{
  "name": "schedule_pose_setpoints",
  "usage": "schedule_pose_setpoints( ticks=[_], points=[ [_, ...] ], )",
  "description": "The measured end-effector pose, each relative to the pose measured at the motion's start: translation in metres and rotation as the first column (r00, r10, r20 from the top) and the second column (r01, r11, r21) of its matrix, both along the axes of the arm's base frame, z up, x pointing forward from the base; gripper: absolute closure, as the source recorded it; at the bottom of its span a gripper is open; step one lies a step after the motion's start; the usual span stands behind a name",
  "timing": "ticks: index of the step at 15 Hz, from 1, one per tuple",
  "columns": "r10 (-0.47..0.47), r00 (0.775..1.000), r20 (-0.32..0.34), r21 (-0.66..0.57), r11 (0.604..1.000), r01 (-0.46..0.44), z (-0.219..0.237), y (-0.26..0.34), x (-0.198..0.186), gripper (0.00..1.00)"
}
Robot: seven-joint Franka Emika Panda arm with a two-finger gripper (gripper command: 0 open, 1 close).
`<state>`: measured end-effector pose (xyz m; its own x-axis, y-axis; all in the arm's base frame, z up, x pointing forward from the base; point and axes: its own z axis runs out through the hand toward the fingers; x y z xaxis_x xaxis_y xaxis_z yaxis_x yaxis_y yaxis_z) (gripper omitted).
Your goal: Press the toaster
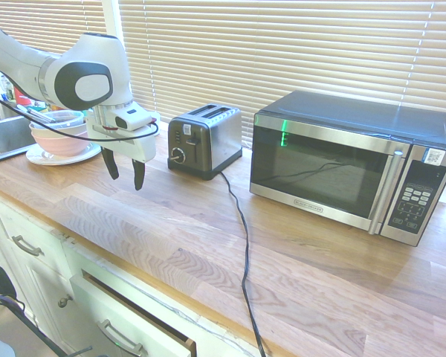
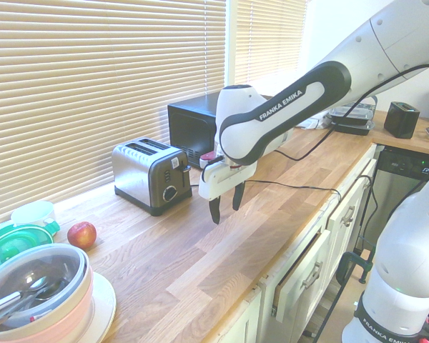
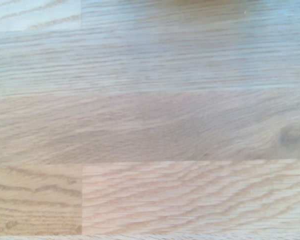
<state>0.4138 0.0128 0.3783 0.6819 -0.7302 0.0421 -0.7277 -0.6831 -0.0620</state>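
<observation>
And the gripper hangs spread wide over grainy wooden counter, near the boxy brushed-steel toaster!

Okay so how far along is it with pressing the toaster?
Nothing looks done yet: the lever on the small brushed-steel and black toaster appears to be up. In hand, nothing: the black-fingered white hand hangs open and empty over the wooden counter, beside the toaster, not touching it. Left: likely reaching the lever and pressing it down.
</observation>
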Motion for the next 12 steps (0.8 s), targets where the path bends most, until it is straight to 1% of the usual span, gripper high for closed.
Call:
schedule_pose_setpoints(
  ticks=[6,10,12],
  points=[
    [0.006,1.0,-0.003,-0.009,1.0,-0.006,0.001,0.003,0.001,0.0],
    [-0.005,1.0,-0.003,-0.01,1.0,0.005,0.002,-0.003,0.008,0.0],
    [-0.006,1.0,0.008,-0.024,1.0,0.006,0.007,-0.009,0.017,0.0]
  ],
)
